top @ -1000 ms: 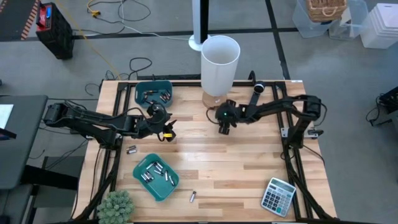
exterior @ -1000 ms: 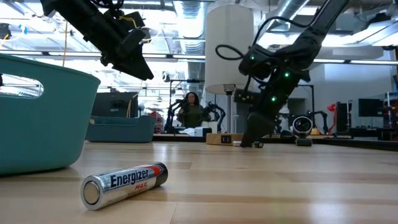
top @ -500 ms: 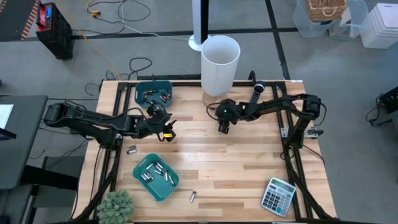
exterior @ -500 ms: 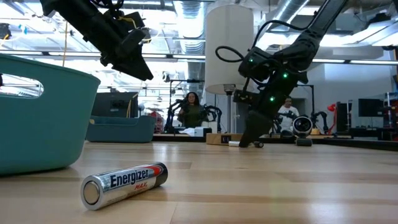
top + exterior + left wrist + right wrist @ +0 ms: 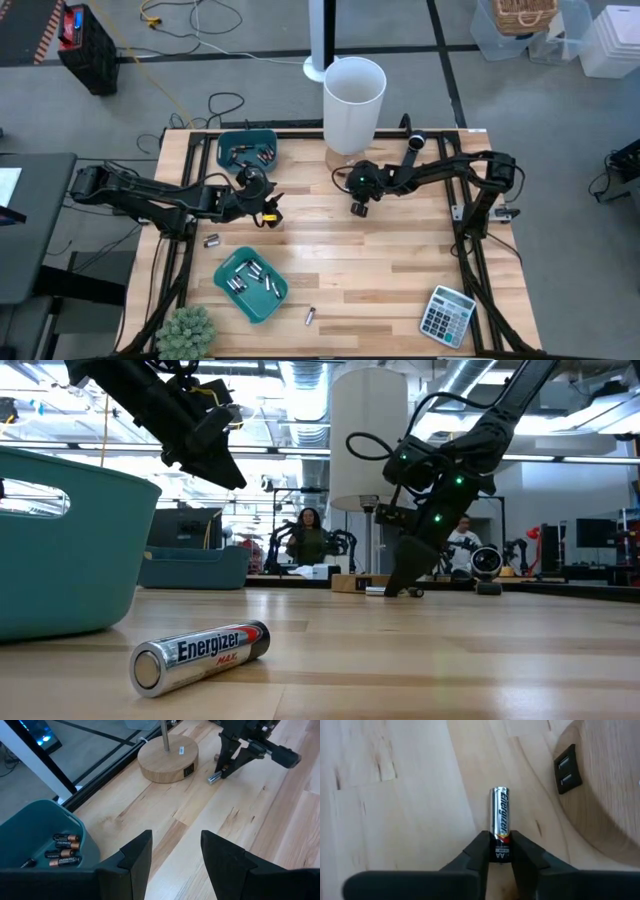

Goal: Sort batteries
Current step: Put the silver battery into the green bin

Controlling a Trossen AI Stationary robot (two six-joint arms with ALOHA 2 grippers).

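Observation:
A silver-and-black AA battery [image 5: 499,827] lies on the wood beside the lamp's round base [image 5: 600,795], and my right gripper [image 5: 499,855] is shut on it. The left wrist view shows the same battery [image 5: 215,778] under that gripper. My left gripper [image 5: 175,855] hovers open above the table left of centre [image 5: 266,210], with nothing between its fingers. One loose battery [image 5: 200,655] lies near the front edge and two others lie by the near teal bin [image 5: 252,283]. The far teal bin [image 5: 247,150] holds dark batteries [image 5: 62,851]. My right gripper pinches the battery's black end [image 5: 499,851] between its two fingers, one on each side of the cylinder. The fingers [image 5: 400,575] slant down from above and lie along the battery. The battery rests on the table, its silver end [image 5: 499,792] pointing away from the fingers.
The lamp with its white shade [image 5: 353,100] stands at the far middle, right beside my right gripper. A calculator [image 5: 447,315] sits at the near right corner and a small plant [image 5: 187,332] at the near left. Bare wood lies across the middle.
My right gripper has closed its fingers onto the battery beside the lamp base, settling slightly lower over it. The battery stays on the table.

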